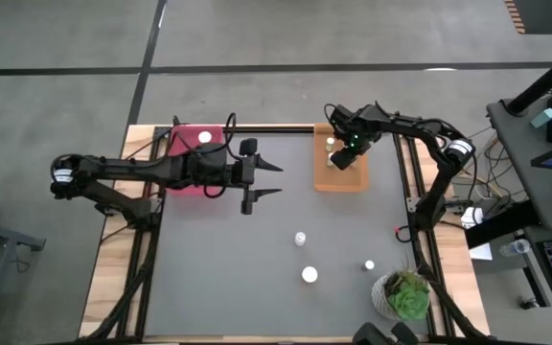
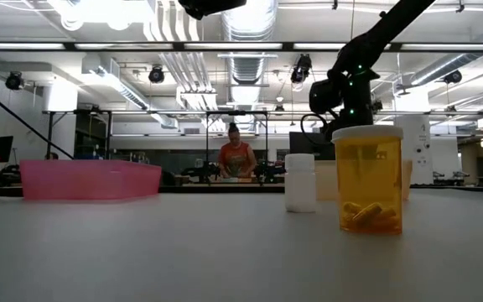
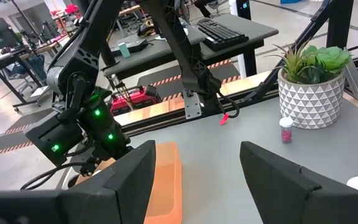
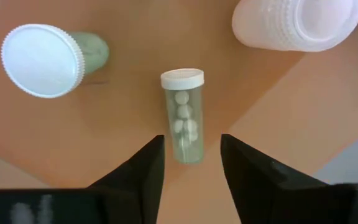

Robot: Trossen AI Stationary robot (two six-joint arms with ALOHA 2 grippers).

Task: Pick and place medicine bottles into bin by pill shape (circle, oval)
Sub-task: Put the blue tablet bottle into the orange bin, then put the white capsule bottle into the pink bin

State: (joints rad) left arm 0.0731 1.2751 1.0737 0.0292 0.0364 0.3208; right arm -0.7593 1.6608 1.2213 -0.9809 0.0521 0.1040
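Right gripper (image 1: 337, 159): was positioned over the orange bin (image 1: 353, 180) at the far right part of the desk (image 1: 218, 278); its fingers (image 4: 135, 174) were seen apart in the right wrist view, flanking the lower end of a slim clear bottle (image 4: 183, 121) without clamping it.
Slim clear bottle: was seen inside the orange bin with a white cap and round white pills inside; it lay on its side.
Other bottles in the orange bin: a green-tinted bottle with a white cap (image 4: 42, 60) and a white ribbed bottle (image 4: 298, 23) were seen beside the slim one.
Left gripper (image 1: 268, 180): was held above the desk just beside the pink bin (image 1: 182, 144), its fingers (image 3: 132, 180) spread apart and empty.
Pink bin: was placed at the far left; one white-capped bottle (image 1: 204, 138) was seen in it.
Bottles on the desk: three (image 1: 300, 238), (image 1: 310, 275), (image 1: 370, 265) were left on the near part; in the low view an amber bottle (image 2: 369, 180) holding oval pills and a white bottle (image 2: 300, 183) were visible.
Potted plant (image 1: 405, 294): was placed at the near right corner.
Background: a person in an orange top (image 2: 236, 156) was seen beyond the desk.
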